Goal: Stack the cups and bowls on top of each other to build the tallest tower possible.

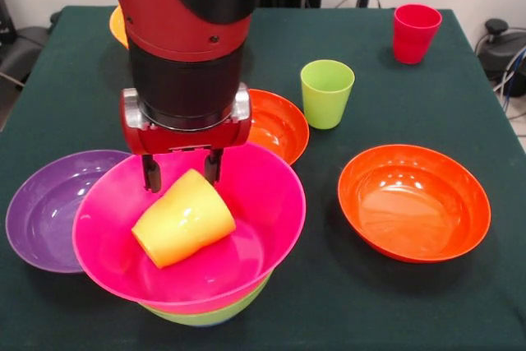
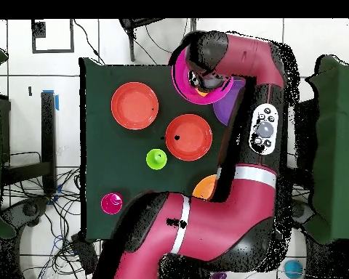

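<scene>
The worktop (image 1: 460, 302) is covered in dark green cloth and carries everything; the red and black arm (image 1: 185, 30) comes down over its near-left part. Below the arm sits the tower (image 1: 193, 281): a magenta bowl (image 1: 263, 203) nested in a lime-green bowl (image 1: 209, 315) whose rim only just shows beneath it; a purple bowl (image 1: 41, 211) lies touching it on the picture's left, partly tucked under the magenta rim. A shallow red-orange bowl (image 1: 413, 200) rests well apart to the right; a deep orange bowl (image 1: 279, 125) sits just behind the tower.

The yellow-orange cup (image 1: 182, 218) lies tipped on its side inside the magenta bowl, mouth toward the upper right; the claw (image 1: 182, 172) hangs just above its rim with both fingers (image 1: 151, 174) spread, released and holding nothing. The lime green cup (image 1: 326, 92) stands upright near the deep orange bowl; the red cup (image 1: 415, 32) stands at the far right.

The cups look light, stiff and glossy, so probably slippery; a tipped one will likely roll in the curved bowl. Pinching across the cup's wall near the rim seems the safest hold.
</scene>
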